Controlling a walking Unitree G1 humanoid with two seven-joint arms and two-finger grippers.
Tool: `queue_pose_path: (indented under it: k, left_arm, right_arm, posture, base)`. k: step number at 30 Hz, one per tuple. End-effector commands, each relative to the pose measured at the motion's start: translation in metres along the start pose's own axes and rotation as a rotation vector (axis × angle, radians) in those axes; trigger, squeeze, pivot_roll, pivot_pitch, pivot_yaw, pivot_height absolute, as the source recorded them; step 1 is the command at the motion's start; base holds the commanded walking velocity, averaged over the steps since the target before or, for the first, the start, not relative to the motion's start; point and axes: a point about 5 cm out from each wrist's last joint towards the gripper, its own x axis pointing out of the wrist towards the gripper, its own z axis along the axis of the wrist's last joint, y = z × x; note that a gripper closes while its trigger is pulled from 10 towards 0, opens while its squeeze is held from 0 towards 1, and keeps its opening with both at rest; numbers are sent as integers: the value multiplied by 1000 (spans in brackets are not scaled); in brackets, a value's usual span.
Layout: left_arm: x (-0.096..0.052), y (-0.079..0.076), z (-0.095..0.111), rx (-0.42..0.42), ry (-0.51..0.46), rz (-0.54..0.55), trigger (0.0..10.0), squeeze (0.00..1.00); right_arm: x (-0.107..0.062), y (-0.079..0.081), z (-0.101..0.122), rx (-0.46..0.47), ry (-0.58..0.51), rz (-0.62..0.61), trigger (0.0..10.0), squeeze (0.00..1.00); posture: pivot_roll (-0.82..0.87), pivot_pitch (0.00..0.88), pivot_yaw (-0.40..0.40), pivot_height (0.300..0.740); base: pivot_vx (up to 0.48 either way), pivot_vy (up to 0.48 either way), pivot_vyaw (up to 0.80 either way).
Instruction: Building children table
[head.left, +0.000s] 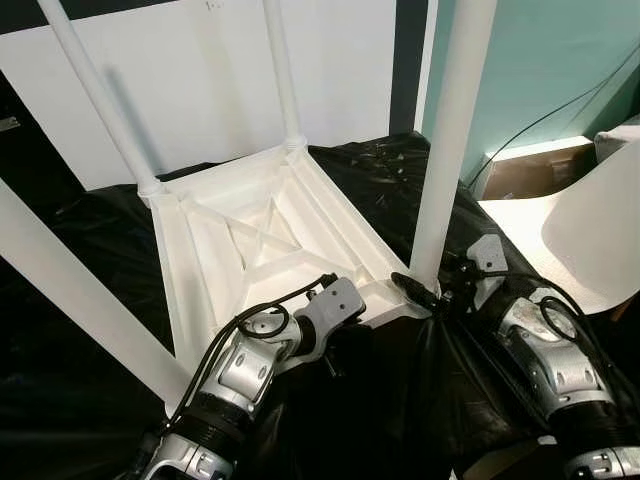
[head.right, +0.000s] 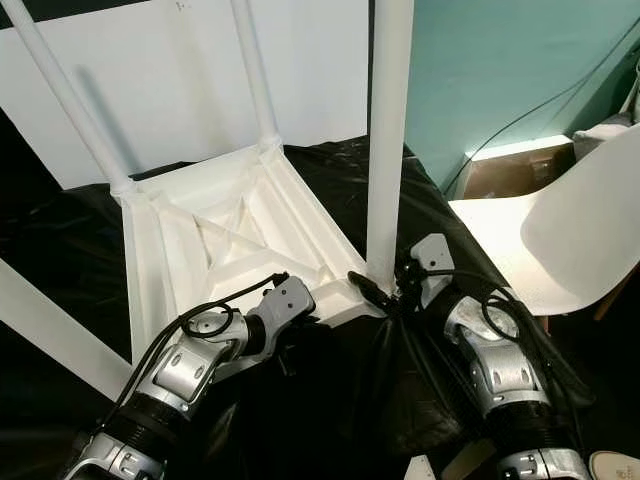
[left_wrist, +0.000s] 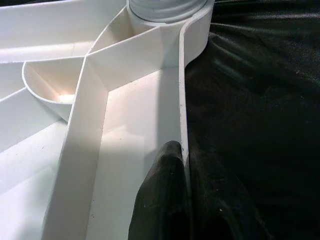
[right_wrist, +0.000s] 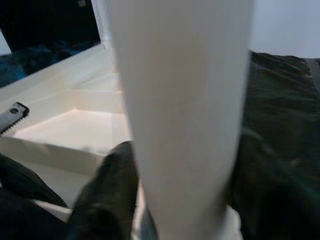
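gripping the near rim of the upturned white table, the left gripper is pinching that thin wall between its black fingers. beside it, the right gripper is closing on the base of the nearest leg at the corner socket. the ribbed plastic underside is facing up on black sheeting, its four round legs pointing upward, long axes near vertical. beyond the grippers, a white wall panel is standing.

White plastic table lies upside down on black sheeting, four legs upright.
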Motion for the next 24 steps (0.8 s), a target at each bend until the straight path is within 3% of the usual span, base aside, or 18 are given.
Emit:
queue_pose_path:
  k: [1, 7, 8, 11, 12, 13, 15, 23, 24]
  left_arm:
    - [3, -6, -47, -144, 148, 77, 10000, 0]
    - [1, -6, -48, -148, 151, 82, 10000, 0]
    - [1, -7, -48, -149, 151, 82, 10000, 0]
    - [1, -7, -48, -149, 151, 82, 10000, 0]
    - [0, -7, -48, -148, 151, 83, 10000, 0]
    - [-1, -6, -49, -151, 151, 89, 10000, 0]
    - [-1, -6, -50, -150, 156, 88, 10000, 0]
    - [0, -6, -50, -144, 156, 81, 10000, 0]
    - [0, -5, -48, -142, 154, 82, 10000, 0]
  right_arm:
    - [10, 28, -10, 33, 33, 186, 0, 0]
    - [8, 33, -14, 109, 24, 100, 0, 0]
    - [9, 31, -12, 102, -18, -44, 0, 0]
    - [9, 31, -12, 102, -18, -44, 0, 0]
    - [5, 22, -10, 104, -45, -274, 0, 0]
    - [-3, 23, -10, 96, -60, -445, 0, 0]
    - [-12, 28, -11, 88, -64, -593, 0, 0]
    - [-8, 25, -10, 78, -68, -614, 0, 0]
    - [-6, 26, -10, 81, -61, -587, 2941, 0]
  posture:
    - [24, 0, 28, 740]
    - [33, 0, 27, 740]
    - [38, 0, 21, 740]
    - [38, 0, 21, 740]
    - [48, 0, 14, 740]
    - [44, 0, 20, 740]
    - [43, 0, 22, 740]
    - [38, 0, 27, 740]
    - [40, 0, 26, 740]
  base:
    - [0, 0, 0]
    - [0, 0, 0]
    - [0, 0, 0]
    - [0, 0, 0]
    - [0, 0, 0]
    - [0, 0, 0]
    - [0, 0, 0]
    - [0, 0, 0]
    - [0, 0, 0]
